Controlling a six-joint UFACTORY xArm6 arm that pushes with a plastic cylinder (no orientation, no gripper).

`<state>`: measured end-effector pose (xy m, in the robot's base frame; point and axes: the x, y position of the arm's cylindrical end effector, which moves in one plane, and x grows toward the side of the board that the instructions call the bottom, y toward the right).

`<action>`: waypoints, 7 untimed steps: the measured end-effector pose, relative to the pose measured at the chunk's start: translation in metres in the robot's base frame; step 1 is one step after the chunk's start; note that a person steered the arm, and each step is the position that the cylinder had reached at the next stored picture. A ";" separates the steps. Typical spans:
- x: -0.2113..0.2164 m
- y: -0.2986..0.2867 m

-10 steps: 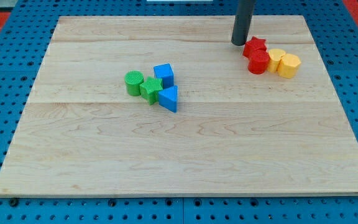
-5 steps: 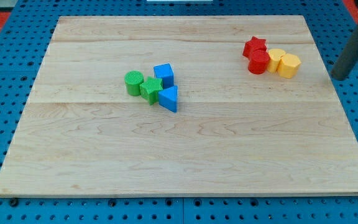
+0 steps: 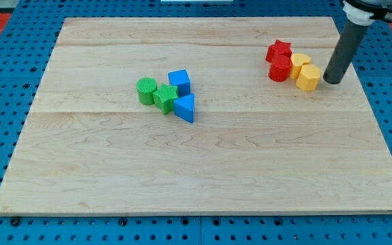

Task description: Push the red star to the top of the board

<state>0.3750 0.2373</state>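
Note:
The red star [image 3: 278, 50] lies near the board's upper right, touching a red cylinder [image 3: 280, 68] just below it. Two yellow blocks sit to their right: one [image 3: 299, 63] against the red cylinder, the other [image 3: 309, 77] lower right of it. My tip [image 3: 332, 81] stands on the board just right of the lower yellow block, close to it or touching. The rod rises to the view's top right.
A cluster sits left of the board's middle: a green cylinder [image 3: 146, 90], a green star [image 3: 165, 97], a blue cube [image 3: 180, 82] and a blue triangular block [image 3: 185, 107]. The wooden board [image 3: 182, 170] lies on a blue pegboard.
My tip went from left of the red star, out past the board's right edge, then back in beside the yellow blocks. The yellow blocks and red cylinder have shifted slightly left.

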 end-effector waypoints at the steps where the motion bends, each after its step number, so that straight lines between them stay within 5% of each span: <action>1: -0.001 -0.005; 7: -0.061 -0.076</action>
<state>0.3136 0.1615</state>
